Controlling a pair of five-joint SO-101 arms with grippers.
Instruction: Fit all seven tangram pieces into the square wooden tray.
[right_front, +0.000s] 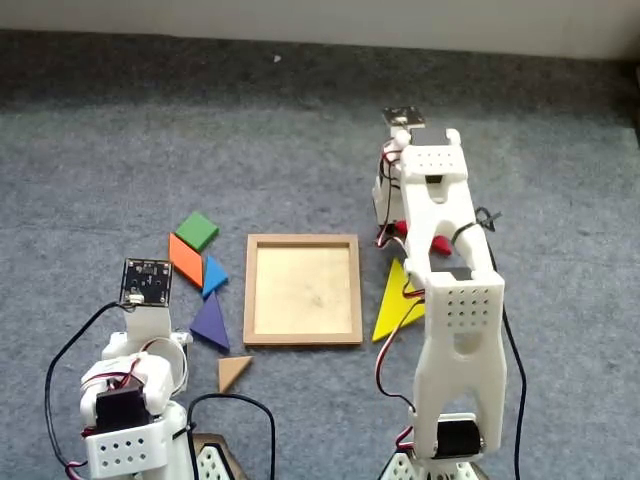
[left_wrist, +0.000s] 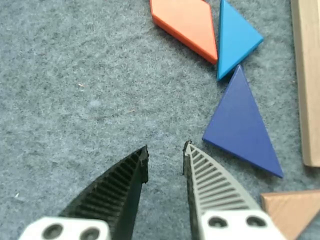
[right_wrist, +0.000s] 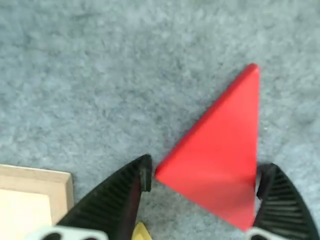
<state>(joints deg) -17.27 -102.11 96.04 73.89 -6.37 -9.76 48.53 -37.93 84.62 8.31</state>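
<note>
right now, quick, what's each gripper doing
Left gripper: open, nothing between the jaws, over the carpet.
Right gripper: open, jaws on either side of the red triangle, not yet closed on it.

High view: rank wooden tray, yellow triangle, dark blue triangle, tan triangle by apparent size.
1. wooden tray
2. yellow triangle, even with the right arm covering part of it
3. dark blue triangle
4. tan triangle
</note>
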